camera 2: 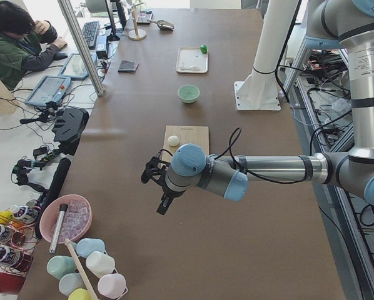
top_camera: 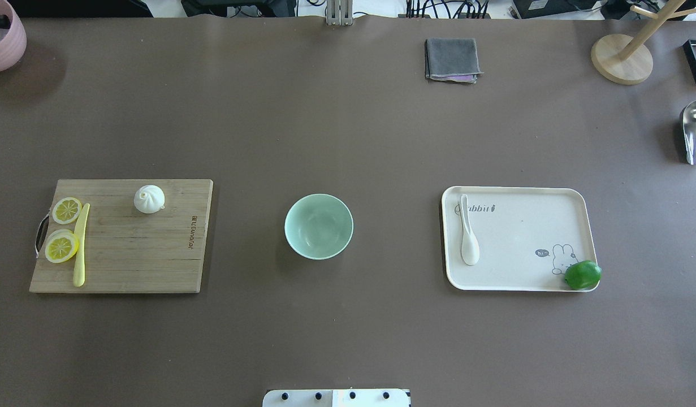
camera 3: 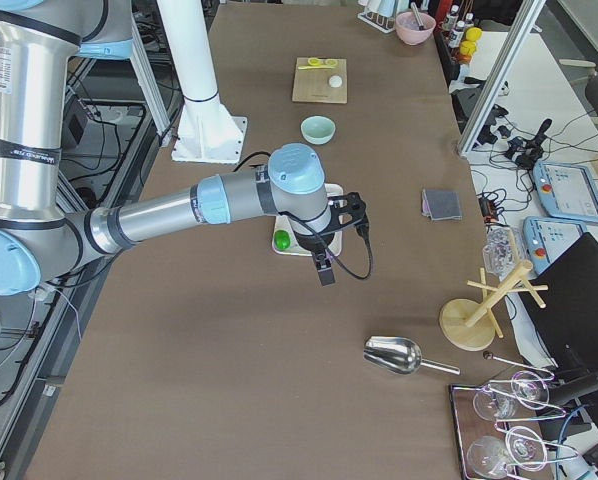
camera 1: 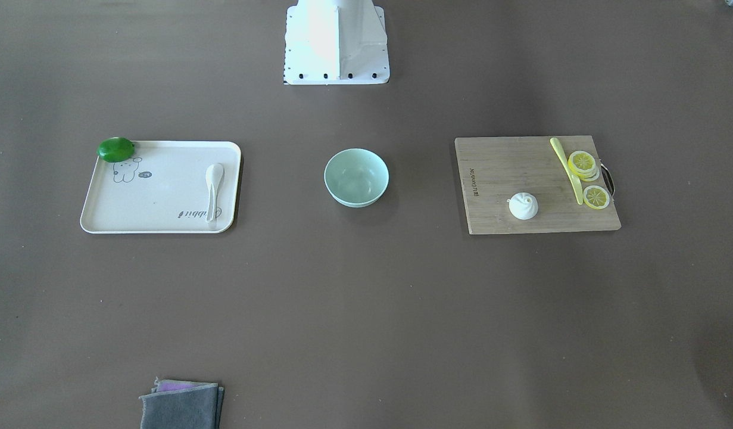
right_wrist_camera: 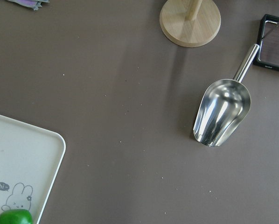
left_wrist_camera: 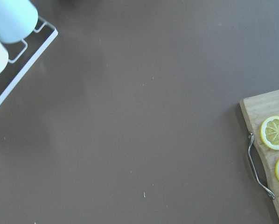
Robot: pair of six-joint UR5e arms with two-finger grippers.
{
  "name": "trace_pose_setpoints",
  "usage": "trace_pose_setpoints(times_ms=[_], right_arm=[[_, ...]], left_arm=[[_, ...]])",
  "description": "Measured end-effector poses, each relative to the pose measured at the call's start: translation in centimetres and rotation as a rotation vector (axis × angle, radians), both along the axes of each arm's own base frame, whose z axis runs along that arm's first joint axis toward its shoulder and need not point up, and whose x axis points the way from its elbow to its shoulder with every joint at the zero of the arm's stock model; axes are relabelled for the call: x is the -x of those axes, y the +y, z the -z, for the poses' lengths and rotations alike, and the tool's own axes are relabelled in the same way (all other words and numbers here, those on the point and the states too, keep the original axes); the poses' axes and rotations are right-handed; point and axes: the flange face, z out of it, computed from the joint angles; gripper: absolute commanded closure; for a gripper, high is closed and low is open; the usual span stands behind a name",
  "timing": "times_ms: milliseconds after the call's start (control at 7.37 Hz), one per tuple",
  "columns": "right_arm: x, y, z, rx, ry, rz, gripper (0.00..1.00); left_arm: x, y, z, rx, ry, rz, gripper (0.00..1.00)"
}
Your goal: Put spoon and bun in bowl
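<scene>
Spoon, front view: white, with a short thick handle and a deep oval scoop. I see the spoon [camera 1: 214, 189] lying flat on the cream tray [camera 1: 164, 225], near its bowl-side edge, scoop end toward the robot.
Bun, front view: the bun [camera 1: 523, 206] is small and white with a pleated swirl. It sits on the wooden board [camera 1: 503, 173], apart from the lemon slices [camera 1: 583, 162] and the yellow-green utensil [camera 1: 567, 170].
Bowl, front view: the bowl [camera 1: 356, 177] is pale mint and upright on the counter [camera 1: 366, 310], between tray and board, touching neither.
Overhead view: I read the same layout. A green fruit [top_camera: 582, 275] sits at a tray corner, well apart from the spoon.
Left side view: the left fingers [camera 2: 164, 203] point down over bare counter, short of the board. I cannot tell how far apart they are.
Right side view: the right fingers [camera 3: 324, 268] hang near the tray's fruit corner. I cannot tell their spread either.
Right wrist view: tray corner, fruit, and a metal scoop [right_wrist_camera: 222, 112].
</scene>
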Motion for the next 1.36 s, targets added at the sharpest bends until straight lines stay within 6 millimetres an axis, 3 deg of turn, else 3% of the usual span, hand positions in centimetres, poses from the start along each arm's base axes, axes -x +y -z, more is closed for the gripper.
trace_pose_setpoints(times_ms=[407,543,679,950,1221,1357], right_arm=[[0.1,-0.7,-0.5,-0.077,-0.008,-0.012,0.00],[0.9,-1.1,-0.6,-0.065,-0.037,-0.034,0.00],[3.3,-1.9,0.2,-0.029,-0.073,-0.051,0.00],[11.5,-4.3,3.9,0.070,-0.131,-0.094,0.00],[23.0,-5.1,8.2,0.147,-0.114,-0.174,0.00],[29.0,-4.4,10.0,0.160,-0.103,-0.212,0.00]], left_arm=[[0.1,-2.1,1.9,-0.154,-0.008,0.001,0.02],[0.1,-2.0,2.1,-0.172,-0.008,0.001,0.02],[0.0,-1.9,2.0,-0.181,-0.006,-0.002,0.02],[-0.6,-1.9,2.1,-0.151,0.022,0.009,0.02],[-2.8,-2.0,3.1,-0.046,0.133,0.034,0.02],[-4.3,-2.0,3.8,-0.004,0.184,0.050,0.02]])
